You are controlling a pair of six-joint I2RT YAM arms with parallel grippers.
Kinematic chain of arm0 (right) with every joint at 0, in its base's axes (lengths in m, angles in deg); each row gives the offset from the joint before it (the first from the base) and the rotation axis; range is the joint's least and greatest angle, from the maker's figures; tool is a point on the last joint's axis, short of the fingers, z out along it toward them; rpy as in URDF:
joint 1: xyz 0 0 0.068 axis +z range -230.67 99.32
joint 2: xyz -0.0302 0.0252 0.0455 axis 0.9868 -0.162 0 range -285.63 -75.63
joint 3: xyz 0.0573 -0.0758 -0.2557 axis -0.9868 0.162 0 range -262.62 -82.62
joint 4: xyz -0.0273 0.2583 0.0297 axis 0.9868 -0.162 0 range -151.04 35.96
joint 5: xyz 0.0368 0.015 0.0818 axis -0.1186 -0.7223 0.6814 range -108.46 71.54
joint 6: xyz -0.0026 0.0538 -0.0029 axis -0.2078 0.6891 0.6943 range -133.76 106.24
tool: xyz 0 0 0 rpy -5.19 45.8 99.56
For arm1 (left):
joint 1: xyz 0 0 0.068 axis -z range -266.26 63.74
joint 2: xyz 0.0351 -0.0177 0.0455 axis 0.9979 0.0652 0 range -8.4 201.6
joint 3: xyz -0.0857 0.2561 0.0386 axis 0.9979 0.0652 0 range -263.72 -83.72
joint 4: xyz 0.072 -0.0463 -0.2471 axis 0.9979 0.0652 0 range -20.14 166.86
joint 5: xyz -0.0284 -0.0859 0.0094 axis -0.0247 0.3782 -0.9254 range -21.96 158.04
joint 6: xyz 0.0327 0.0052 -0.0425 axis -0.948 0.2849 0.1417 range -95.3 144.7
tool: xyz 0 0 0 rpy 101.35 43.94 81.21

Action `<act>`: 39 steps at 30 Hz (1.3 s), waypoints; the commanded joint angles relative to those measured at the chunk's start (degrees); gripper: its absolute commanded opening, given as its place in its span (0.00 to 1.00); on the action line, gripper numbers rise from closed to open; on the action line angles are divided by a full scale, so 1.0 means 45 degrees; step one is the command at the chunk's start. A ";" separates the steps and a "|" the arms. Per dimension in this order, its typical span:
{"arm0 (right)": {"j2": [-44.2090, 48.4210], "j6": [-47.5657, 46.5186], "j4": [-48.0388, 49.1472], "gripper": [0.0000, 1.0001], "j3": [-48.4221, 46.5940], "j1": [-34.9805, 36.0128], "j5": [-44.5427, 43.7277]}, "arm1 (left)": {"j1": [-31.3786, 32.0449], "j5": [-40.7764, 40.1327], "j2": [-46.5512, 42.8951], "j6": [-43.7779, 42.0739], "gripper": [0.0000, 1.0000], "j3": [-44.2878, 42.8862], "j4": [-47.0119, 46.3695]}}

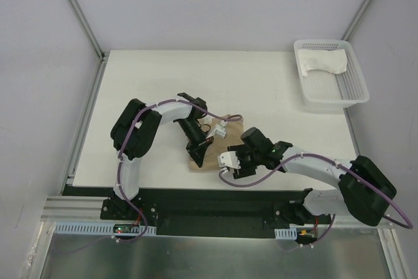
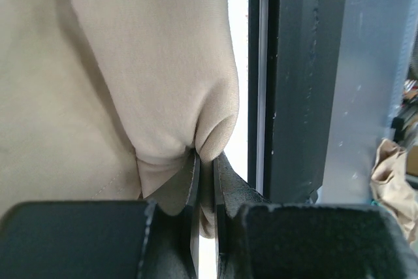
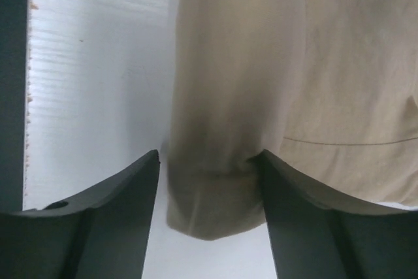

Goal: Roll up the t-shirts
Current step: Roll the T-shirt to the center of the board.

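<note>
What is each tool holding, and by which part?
Left tool pinches a bunched fold of the tan t-shirt. Right tool open, straddling its edge, not gripping.

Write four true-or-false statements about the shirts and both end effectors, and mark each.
1. The white shirt lies in the basket. True.
2. The left end effector is open and clear of cloth. False: it is shut on a fold of the tan shirt.
3. The tan shirt lies beside the basket. False: it lies by the near edge of the table, far from the basket.
4. The right end effector has tan cloth between its fingers. True.
</note>
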 commanded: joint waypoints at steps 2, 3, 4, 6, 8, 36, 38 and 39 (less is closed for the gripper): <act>-0.1088 -0.0179 0.0150 0.47 -0.0393 0.0274 -0.1192 | -0.0722 0.0789 0.0364 -0.0158 0.00 -0.0118 0.0648; -0.1186 -0.0431 -0.0256 0.36 -0.0548 0.0255 -0.1095 | -0.0819 0.0964 0.0403 0.0016 0.00 -0.0117 0.0648; -0.1264 -0.0434 -0.0608 0.31 -0.0685 0.0235 -0.0959 | -0.0878 0.1063 0.0403 0.0134 0.00 -0.0117 0.0648; -0.1478 -0.0279 -0.2298 0.18 -0.1442 -0.0115 -0.0219 | -0.1171 0.1529 0.0326 0.0350 0.00 0.0019 0.0706; -0.1654 -0.0413 -0.3982 0.13 -0.2186 -0.0950 0.1704 | -0.1347 0.1824 0.0305 0.0409 0.00 0.0155 0.0998; -1.4134 -0.2429 -1.8522 0.13 -1.2774 -0.4707 0.6230 | -0.3885 0.3096 0.3374 0.3688 0.20 -0.3301 0.2018; -1.4369 -0.2135 -1.8522 0.13 -1.2971 -0.4746 0.6191 | -0.4391 0.2763 0.2557 0.4061 0.23 -0.3301 0.1392; -1.4467 -0.1940 -1.8522 0.13 -1.3068 -0.4765 0.6152 | -0.4510 0.2743 0.2242 0.4080 0.26 -0.3243 0.1274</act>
